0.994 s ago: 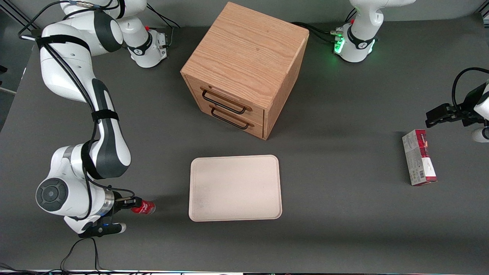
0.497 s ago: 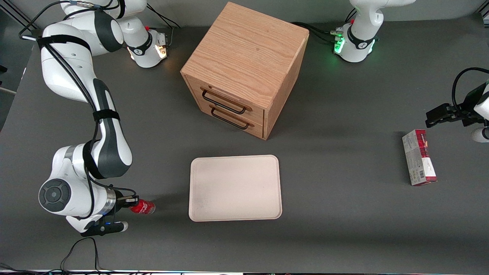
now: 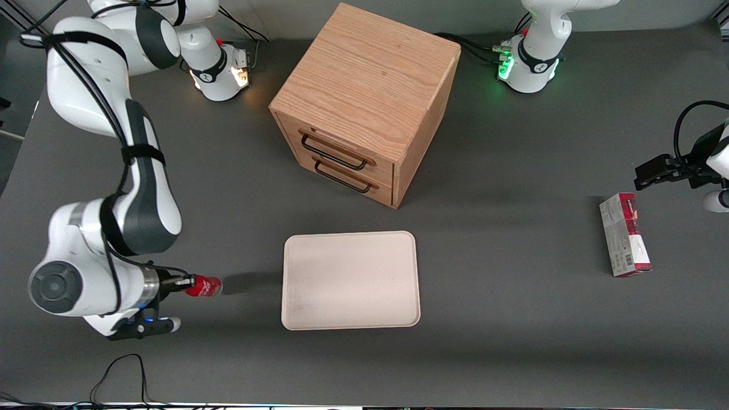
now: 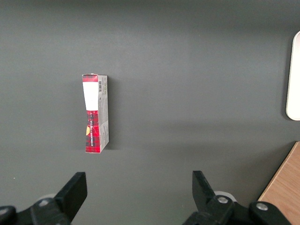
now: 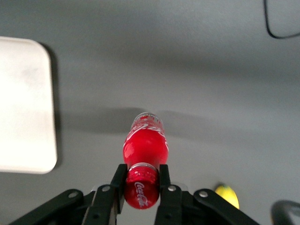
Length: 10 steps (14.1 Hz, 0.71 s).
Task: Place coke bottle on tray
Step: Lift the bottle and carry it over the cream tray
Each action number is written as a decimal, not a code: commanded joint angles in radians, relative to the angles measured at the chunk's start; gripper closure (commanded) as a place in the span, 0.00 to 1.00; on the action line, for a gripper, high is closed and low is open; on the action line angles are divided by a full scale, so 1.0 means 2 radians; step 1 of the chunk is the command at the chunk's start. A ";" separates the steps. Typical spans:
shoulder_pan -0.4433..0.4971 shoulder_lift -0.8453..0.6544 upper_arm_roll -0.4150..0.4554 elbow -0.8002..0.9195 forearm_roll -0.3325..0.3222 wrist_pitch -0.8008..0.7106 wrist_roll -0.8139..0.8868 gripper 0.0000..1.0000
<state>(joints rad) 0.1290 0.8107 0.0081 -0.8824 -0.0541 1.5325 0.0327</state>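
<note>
The gripper (image 3: 183, 282) has its two fingers squeezed tight on the red cap of the coke bottle (image 3: 204, 286) — the gap between them is only as wide as the cap. The bottle hangs down from the gripper, with its clear base pointing at the bench. It looks lifted a little off the bench (image 3: 512, 319), with its shadow lying on the bench between it and the tray. The tray is flat near the bench's front edge, in front of the wooden drawer cabinet (image 3: 364, 102). The bottle is beside the tray, on the working arm's side, not touching it. In the right wrist view a small yellow lump (image 5: 228, 196) lies close to the gripper. A red-and-white carton (image 3: 624, 234) lies toward the parked arm's end.
</note>
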 commanded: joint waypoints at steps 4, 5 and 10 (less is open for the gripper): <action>0.000 -0.173 -0.002 -0.126 -0.001 -0.065 0.002 1.00; 0.000 -0.209 -0.003 -0.172 -0.001 -0.050 0.001 1.00; 0.002 -0.297 -0.003 -0.288 -0.001 -0.014 -0.003 1.00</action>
<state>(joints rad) 0.1271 0.2856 0.0059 -1.3547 -0.0540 1.4577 0.0315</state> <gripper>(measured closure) 0.687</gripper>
